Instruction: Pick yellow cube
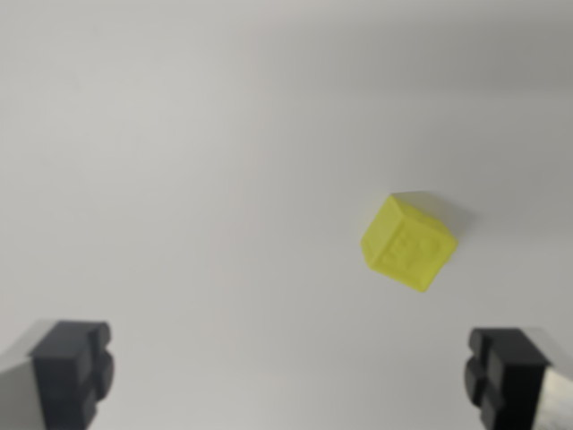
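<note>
One yellow cube (408, 242) lies on the counter (197, 161), and it is the only loose object in the wrist view. Two dark fingertips of the end effector (291, 376) show at the bottom of the picture, one (73, 369) in the lower left corner and the other in the lower right corner. They stand wide apart with bare surface between them, so the end effector is open and holds nothing.

No edge or corner of the counter appears, so the cube's place can only be given within the view: it sits right of centre and a little below mid-height, above the right fingertip and apart from it. Nothing stands between the fingertips and the cube, and nothing lies beside it.

The counter is a plain, pale grey-white surface with no visible marks. The cube is bright yellow and sits turned at an angle, one corner pointing toward the bottom of the view. Its broad facing side carries a faint raised pattern, too blurred to read. A soft shadow falls along its upper right side.
</note>
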